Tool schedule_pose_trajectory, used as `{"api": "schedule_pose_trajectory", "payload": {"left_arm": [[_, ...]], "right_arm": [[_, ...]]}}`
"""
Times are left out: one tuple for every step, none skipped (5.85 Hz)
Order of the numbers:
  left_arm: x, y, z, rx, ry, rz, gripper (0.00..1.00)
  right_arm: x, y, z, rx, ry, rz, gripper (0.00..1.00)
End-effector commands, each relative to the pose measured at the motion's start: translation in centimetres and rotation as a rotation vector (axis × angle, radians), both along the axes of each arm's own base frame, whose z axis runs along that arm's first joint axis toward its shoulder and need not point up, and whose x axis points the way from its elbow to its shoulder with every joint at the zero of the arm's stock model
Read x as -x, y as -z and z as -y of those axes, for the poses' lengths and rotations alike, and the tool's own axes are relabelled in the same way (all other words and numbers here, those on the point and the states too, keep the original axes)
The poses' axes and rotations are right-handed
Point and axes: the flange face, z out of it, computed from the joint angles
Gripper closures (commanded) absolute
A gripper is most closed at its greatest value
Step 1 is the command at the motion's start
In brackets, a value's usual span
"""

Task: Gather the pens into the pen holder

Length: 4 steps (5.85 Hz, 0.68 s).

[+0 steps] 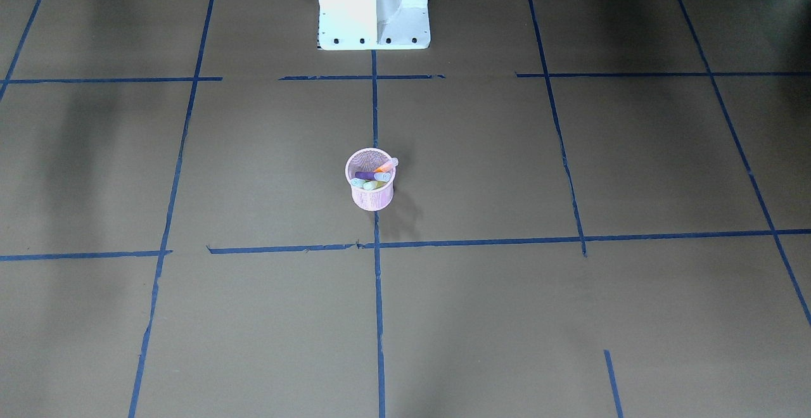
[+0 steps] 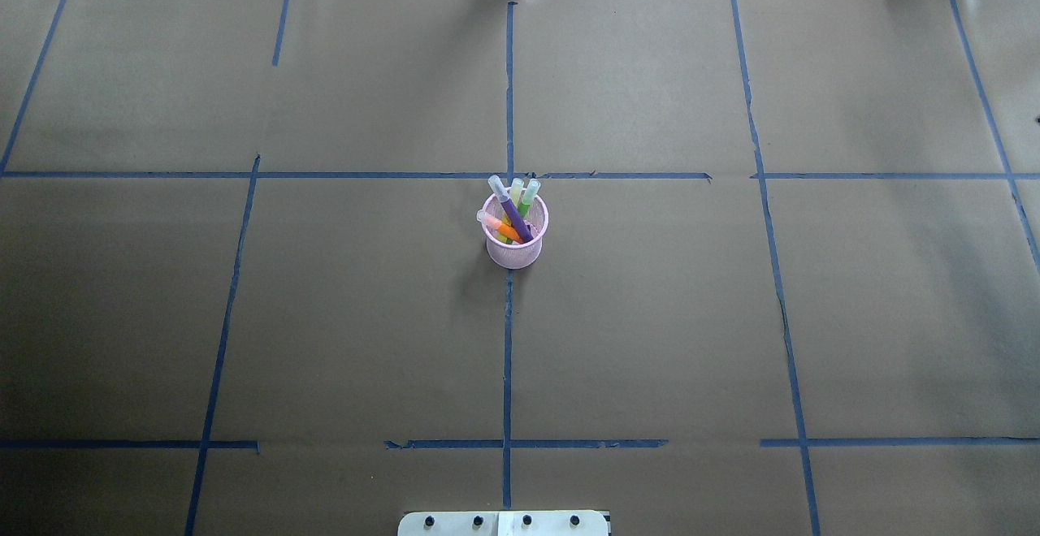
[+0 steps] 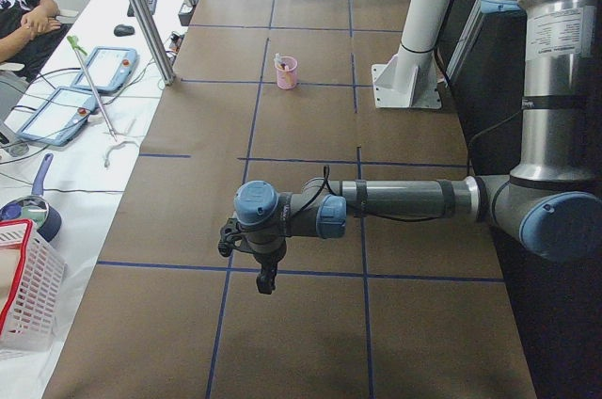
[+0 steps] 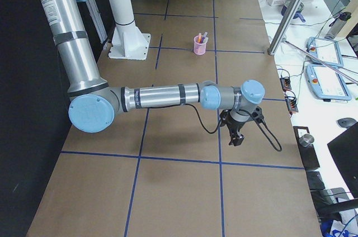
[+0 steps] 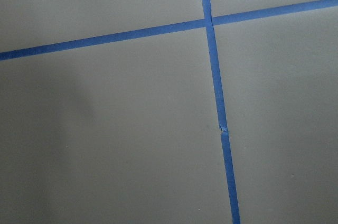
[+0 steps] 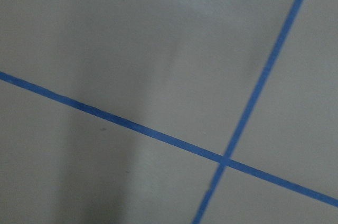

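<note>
Pen holder: the small round pink wire-mesh cup (image 2: pixel 514 250) stands upright near the middle of the table, on the long central line of blue tape (image 2: pixel 508 341).
Pens: the slim purple pen (image 2: pixel 513 218), the orange pen (image 2: pixel 505 231) and the green pen (image 2: pixel 525 205) are all inside the cup. They lean against its rim, and their pale translucent cap ends stick out above it.
Left gripper: the black two-finger gripper of the near arm (image 3: pixel 266 281) in the exterior left view hangs above the table, pointing down, well apart from the cup. It holds nothing that I can see. I cannot tell how wide its fingers are.
Right gripper: the black gripper of the near arm (image 4: pixel 236 139) in the exterior right view also points down over the paper, far from the cup. Its opening I cannot tell either.
Wrist views: only paper and crossing tape lines.
Table: covered with brown paper (image 2: pixel 650 317), divided by the tape into rectangles.
Robot base: a white metal mount (image 1: pixel 374 6) at the table's edge.
</note>
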Motion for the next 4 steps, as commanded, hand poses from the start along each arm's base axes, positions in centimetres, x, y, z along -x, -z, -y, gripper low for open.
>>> {"api": "schedule_pose_trajectory", "payload": {"left_arm": [[0.1, -0.1, -0.1, 0.004, 0.002, -0.001, 0.00], [0.1, -0.2, -0.3, 0.007, 0.002, -0.002, 0.00], [0.0, -0.3, -0.3, 0.010, 0.000, -0.002, 0.00], [0.1, -0.5, -0.5, 0.013, 0.000, -0.002, 0.00]], "right_arm": [[-7.4, -8.5, -6.3, 0.021, -0.001, 0.015, 0.00], [-7.2, -11.4, -11.5, -0.015, -0.021, 0.011, 0.00], [-7.0, -10.6, -15.3, -0.010, -0.085, 0.005, 0.00], [-6.9, -7.5, -17.0, -0.004, -0.156, 0.003, 0.00]]}}
